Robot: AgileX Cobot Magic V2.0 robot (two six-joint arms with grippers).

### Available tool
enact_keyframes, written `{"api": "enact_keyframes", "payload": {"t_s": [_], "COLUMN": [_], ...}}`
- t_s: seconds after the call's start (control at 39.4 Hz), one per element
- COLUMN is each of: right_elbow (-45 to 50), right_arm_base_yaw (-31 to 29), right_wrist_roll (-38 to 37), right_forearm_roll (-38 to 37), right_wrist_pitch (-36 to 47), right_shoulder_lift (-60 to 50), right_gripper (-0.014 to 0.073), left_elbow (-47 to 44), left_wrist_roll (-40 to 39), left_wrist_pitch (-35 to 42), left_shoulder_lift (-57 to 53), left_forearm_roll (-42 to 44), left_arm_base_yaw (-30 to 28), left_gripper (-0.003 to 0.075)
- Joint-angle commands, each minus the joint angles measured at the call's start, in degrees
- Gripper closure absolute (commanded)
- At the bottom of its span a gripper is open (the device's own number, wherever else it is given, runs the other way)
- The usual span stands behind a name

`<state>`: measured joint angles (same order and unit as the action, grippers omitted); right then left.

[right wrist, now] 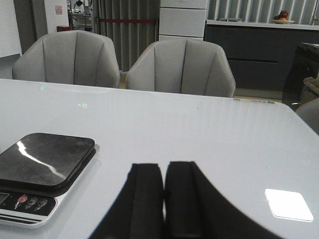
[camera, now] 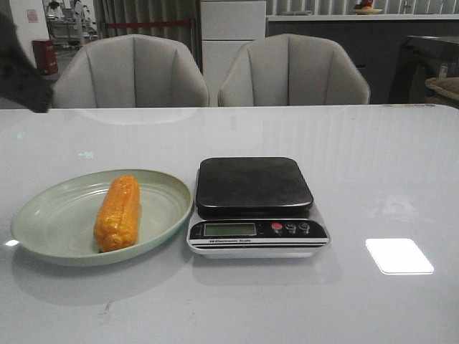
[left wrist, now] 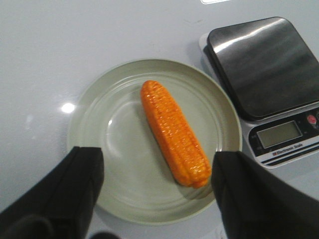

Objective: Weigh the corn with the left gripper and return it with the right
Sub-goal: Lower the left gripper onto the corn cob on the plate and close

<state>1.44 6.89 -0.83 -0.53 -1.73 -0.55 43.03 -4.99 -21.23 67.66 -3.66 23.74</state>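
While my left gripper (left wrist: 157,191) hangs over the plate (left wrist: 114,164) w/ jaws spread wide, it has hold of nothing; both fingers sit above the plate, corn between them but not touched. Corn (camera: 117,212) lies lengthwise in the pale green plate, on the table (camera: 373,165) just left of the scale (camera: 254,208). Scale platform (camera: 253,185) is bare, display (camera: 229,229) reads blank as far as I can tell. My right gripper (right wrist: 164,199) has fingers pressed together, nothing btwn them, well above the table right of the scale. Two chairs (camera: 290,72) beyond the far edge.
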Motion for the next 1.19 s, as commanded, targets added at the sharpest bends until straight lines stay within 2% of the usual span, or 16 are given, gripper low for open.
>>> {"api": "enact_keyframes", "payload": {"t_s": [0.0, 0.23, 0.69, 0.81, 1.07, 1.17], "right_elbow": [0.63, 0.63, 0.63, 0.63, 0.63, 0.63], "right_arm_base_yaw": [-0.36, -0.36, -0.36, -0.36, -0.36, -0.36], "right_wrist_roll": [-0.10, -0.10, -0.10, -0.10, -0.10, -0.10], "right_forearm_roll": [-0.63, -0.63, -0.63, -0.63, -0.63, -0.63], "right_wrist_pitch": [4.81, 4.81, 4.81, 4.81, 4.81, 4.81], "right_shoulder_lift": [-1.07, -1.07, -1.07, -1.07, -1.07, -1.07], "right_gripper": [0.0417, 0.0417, 0.0417, 0.0417, 0.0417, 0.0417], "left_elbow": [5.31, 12.72, 21.33, 22.73, 23.83, 23.83], "left_wrist_roll": [-0.60, -0.74, -2.26, -2.26, -2.26, -2.26], "left_wrist_pitch": [3.68, 0.79, -7.47, -9.12, -9.80, -9.53], "left_shoulder_lift": [3.78, 16.01, 32.80, 35.21, 36.36, 36.41], "left_forearm_roll": [-1.73, -2.84, -3.23, -3.23, -3.23, -3.23], "left_arm_base_yaw": [2.09, 5.22, 5.34, 5.34, 5.34, 5.34], "left_gripper": [0.0204, 0.0204, 0.0219, 0.0309, 0.0609, 0.0607]}}
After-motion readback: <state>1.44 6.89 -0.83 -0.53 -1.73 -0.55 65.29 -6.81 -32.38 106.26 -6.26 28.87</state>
